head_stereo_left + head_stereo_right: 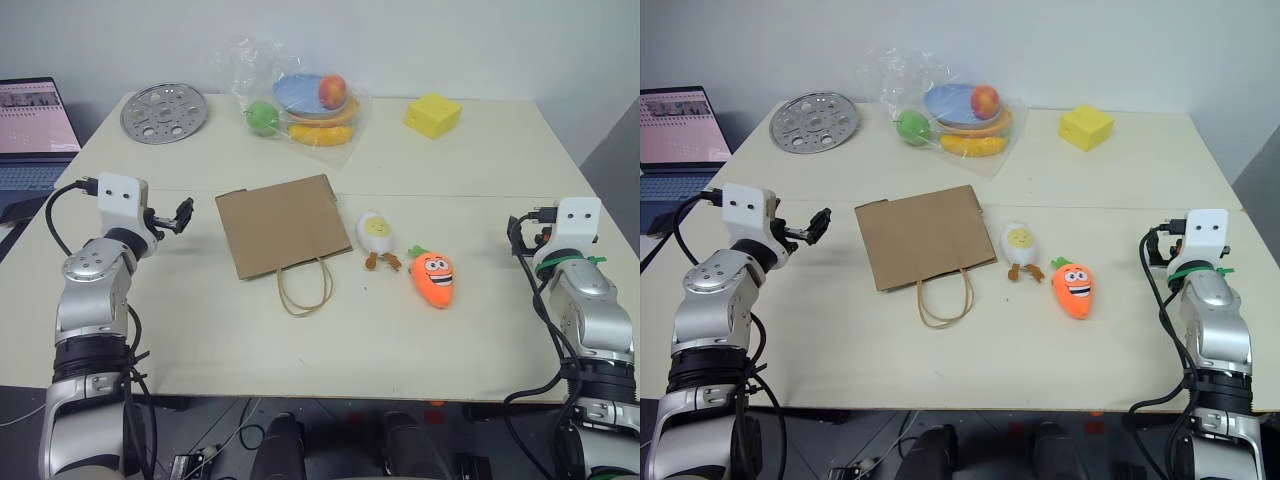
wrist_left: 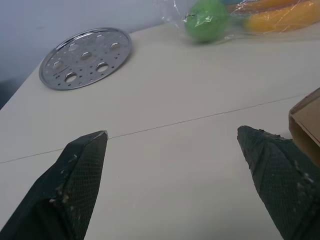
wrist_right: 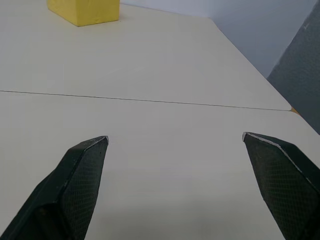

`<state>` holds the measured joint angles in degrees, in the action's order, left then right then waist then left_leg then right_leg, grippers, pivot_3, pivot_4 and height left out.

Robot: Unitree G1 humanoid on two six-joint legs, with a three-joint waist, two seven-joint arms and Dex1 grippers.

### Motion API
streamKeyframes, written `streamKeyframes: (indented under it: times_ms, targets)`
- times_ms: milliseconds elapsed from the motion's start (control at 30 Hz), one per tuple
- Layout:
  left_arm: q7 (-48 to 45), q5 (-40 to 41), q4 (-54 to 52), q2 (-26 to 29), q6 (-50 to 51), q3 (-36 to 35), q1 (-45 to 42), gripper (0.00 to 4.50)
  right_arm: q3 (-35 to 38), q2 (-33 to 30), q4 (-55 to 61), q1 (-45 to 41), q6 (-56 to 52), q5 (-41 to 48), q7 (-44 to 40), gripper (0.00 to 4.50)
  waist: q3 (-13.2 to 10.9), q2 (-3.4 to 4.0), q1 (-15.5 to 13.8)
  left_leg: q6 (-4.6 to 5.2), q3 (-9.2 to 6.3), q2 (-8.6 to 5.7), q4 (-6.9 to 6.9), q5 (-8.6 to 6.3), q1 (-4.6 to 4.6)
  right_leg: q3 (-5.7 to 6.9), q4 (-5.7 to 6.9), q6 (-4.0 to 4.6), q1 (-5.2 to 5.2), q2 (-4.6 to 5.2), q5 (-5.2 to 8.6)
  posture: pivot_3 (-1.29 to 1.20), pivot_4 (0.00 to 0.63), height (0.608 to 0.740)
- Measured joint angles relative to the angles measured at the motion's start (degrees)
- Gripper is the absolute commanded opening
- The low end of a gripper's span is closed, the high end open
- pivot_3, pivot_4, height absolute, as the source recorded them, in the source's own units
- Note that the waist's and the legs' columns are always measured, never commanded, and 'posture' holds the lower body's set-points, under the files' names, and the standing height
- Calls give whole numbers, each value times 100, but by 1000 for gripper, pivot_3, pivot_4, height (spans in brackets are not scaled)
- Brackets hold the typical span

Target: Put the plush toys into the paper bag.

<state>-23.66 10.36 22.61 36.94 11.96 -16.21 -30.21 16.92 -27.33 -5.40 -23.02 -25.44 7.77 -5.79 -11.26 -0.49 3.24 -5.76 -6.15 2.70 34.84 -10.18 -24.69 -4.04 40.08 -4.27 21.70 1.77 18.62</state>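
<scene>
The brown paper bag (image 1: 283,225) lies flat in the middle of the table, its loop handles (image 1: 305,285) pointing toward me. Just right of it lie the plush toys: a white egg (image 1: 377,237) with a yellow face and orange legs, then an orange grinning carrot (image 1: 433,277) with a green top. My left gripper (image 1: 183,213) hovers left of the bag, open and holding nothing; its wrist view shows the bag's corner (image 2: 306,125) beside one finger. My right gripper (image 3: 175,137) stays over bare table right of the carrot, open, with nothing between its fingers.
At the back of the table sit a perforated metal disc (image 1: 163,112), a clear plastic bag of fruit and a plate (image 1: 300,105), and a yellow block (image 1: 433,115). A laptop (image 1: 35,130) stands off the table's left edge.
</scene>
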Motion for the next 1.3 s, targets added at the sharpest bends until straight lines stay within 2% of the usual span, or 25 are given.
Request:
streamKeyframes:
  times_ms: [333,733,833,967,1133,1300]
  targets:
    - [-131,0,1,1,-38,2,0,4438,7,-8,0,0,0,8,5,4500,0,0,0,0,0,0,0,0,0,0,0,0,0,0,0,0,150,740]
    - [-762,320,-368,59,-32,-2,103,4438,8,-114,39,-58,-33,20,-117,4500,0,0,1,0,1,0,0,0,0,-1,-1,0,0,0,0,0,150,740]
    - [-1828,802,-1106,273,-3,103,434,4438,-99,-258,365,-54,-178,143,-543,4500,-1,1,3,0,3,1,-6,0,-1,-1,-4,0,2,0,0,0,150,740]
    - [-3081,951,-2010,817,-152,519,743,4438,-389,-572,1110,-100,-384,711,-1614,4500,0,4,3,0,4,3,-9,0,8,-2,-7,1,-6,-1,1,0,150,740]
    - [-4044,999,-2691,947,-416,1035,1318,4438,-687,-778,2238,-151,-982,2155,-3156,4500,-1,5,2,1,2,5,-9,-1,15,-2,-12,1,-18,-2,2,0,150,740]
    - [-4679,826,-2894,1041,-1244,1328,1858,4438,-831,-1178,3379,459,-1297,2967,-3977,4500,0,4,-57,1,1,5,-8,-1,15,0,-20,2,-23,-2,3,0,150,740]
